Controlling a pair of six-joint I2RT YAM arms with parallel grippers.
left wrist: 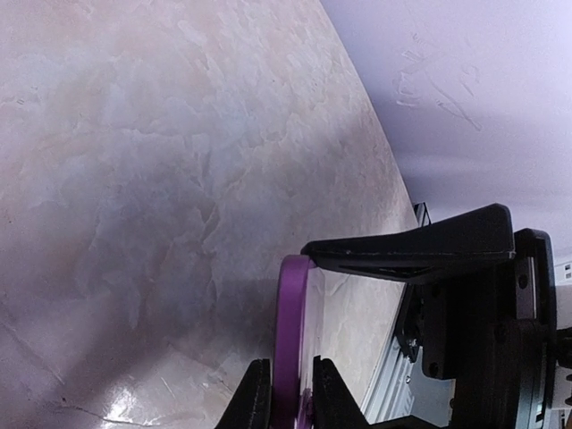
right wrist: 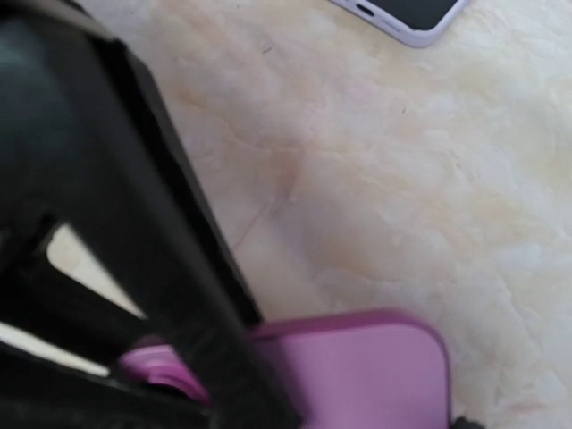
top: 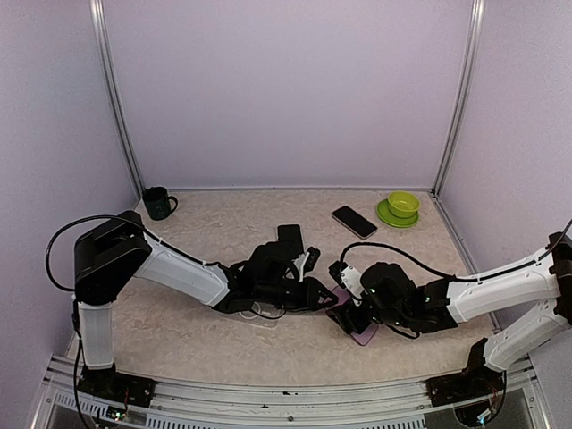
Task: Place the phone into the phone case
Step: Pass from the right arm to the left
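Note:
The purple phone case (left wrist: 290, 331) is tilted between the two grippers, just right of the table's middle. My left gripper (left wrist: 288, 393) is shut on its near rim, one finger on each side. My right gripper (top: 351, 315) reaches in from the right, and one of its fingers (left wrist: 411, 248) lies against the case's far end, so it holds the case across its width. The case also shows in the right wrist view (right wrist: 357, 375). The phone (top: 355, 222), black screen with a pale rim, lies flat at the back right, apart from both grippers, and its corner shows in the right wrist view (right wrist: 402, 13).
A flat black object (top: 290, 237) lies just behind the left gripper. A green bowl on a green plate (top: 402, 207) stands at the back right. A dark green mug (top: 159, 204) stands at the back left. Purple walls close in three sides.

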